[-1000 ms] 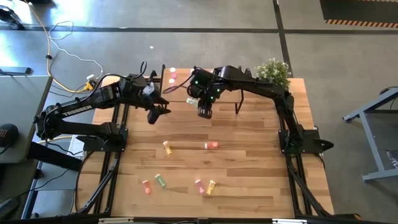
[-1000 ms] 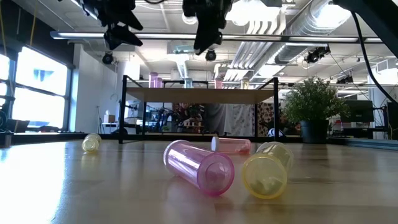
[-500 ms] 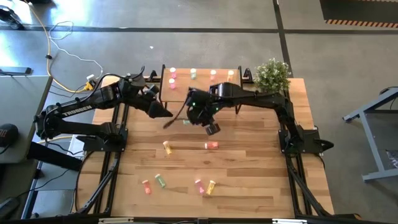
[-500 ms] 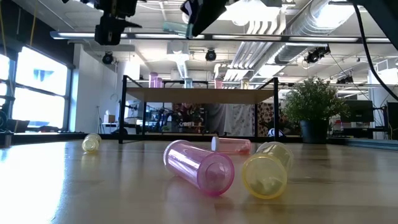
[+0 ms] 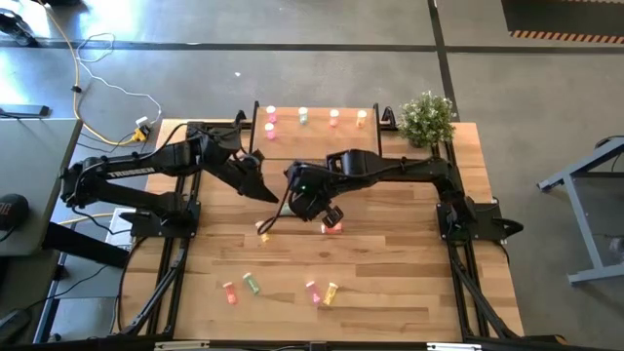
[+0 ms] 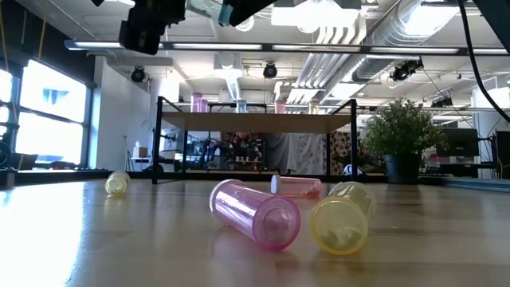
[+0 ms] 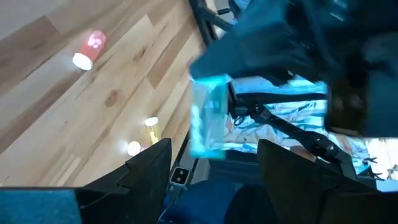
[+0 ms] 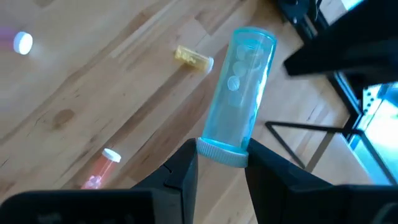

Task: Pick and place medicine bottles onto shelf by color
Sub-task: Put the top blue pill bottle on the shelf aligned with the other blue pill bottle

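Task partly done: five medicine bottles (image 5: 302,116) up on shelf (image 5: 314,132), six loose bottles (image 5: 253,284) left on bench (image 5: 390,283). Right hand (image 8: 219,163) clamped on blue-green bottle (image 8: 240,93) mid-bench; left hand (image 7: 214,155) spread wide, empty, beside it.

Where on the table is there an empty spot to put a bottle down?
The wooden table is bare along its right side, between the potted plant and the near edge. The near left corner is free too. It is crowded mid-table, where both arms meet, and near the front, around the loose bottles. The shelf carries bottles as well.
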Robot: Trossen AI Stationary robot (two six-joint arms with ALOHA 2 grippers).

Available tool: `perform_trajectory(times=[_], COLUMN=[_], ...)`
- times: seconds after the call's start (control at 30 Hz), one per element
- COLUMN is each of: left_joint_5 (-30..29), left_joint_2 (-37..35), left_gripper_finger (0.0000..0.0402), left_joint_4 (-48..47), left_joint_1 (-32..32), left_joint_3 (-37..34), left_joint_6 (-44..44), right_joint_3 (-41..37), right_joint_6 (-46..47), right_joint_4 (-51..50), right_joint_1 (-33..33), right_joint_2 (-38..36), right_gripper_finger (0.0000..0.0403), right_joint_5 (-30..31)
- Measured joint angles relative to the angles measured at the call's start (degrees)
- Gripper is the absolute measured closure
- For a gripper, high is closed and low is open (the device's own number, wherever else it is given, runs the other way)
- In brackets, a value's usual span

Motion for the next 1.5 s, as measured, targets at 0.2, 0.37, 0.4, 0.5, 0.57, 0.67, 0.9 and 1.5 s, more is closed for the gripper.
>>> perform_trajectory(times=[0.2,0.37,0.4,0.5,0.57,0.67,0.9,1.5], left_joint_5=[2.7,4.4,5.3,6.6,6.7,7.0,8.6,9.4], left_joint_2=[2.9,5.3,5.6,7.0,7.5,7.6,7.7,7.7], left_gripper_finger=[0.0172,0.0172,0.0172,0.0172,0.0173,0.0184,0.0228,0.0304], left_joint_4=[2.0,4.6,5.6,7.3,8.7,9.4,9.3,8.6], left_joint_1=[-1.3,-2.7,-2.7,-3.1,-3.1,-3.1,-3.1,-3.1], left_joint_3=[0.0,0.0,0.0,0.0,0.0,0.0,0.0,0.0], left_joint_6=[-2.0,-2.8,-2.9,-4.0,-4.5,-4.5,-4.5,-3.6], right_joint_3=[0.0,0.0,0.0,0.0,0.0,0.0,0.0,0.0], right_joint_6=[-1.4,-1.5,-1.6,-2.2,-2.6,-3.0,-4.1,-4.6], right_joint_4=[1.7,2.3,2.4,2.7,2.6,2.4,2.6,2.2], right_joint_1=[1.0,1.0,1.0,1.0,1.0,1.0,1.0,1.0], right_joint_2=[0.0,0.0,0.0,0.0,0.0,0.0,0.0,-0.1], right_gripper_finger=[0.0304,0.0304,0.0304,0.0304,0.0304,0.0304,0.0304,0.0305], right_joint_5=[2.0,2.7,2.8,3.0,3.3,3.6,3.6,3.6])
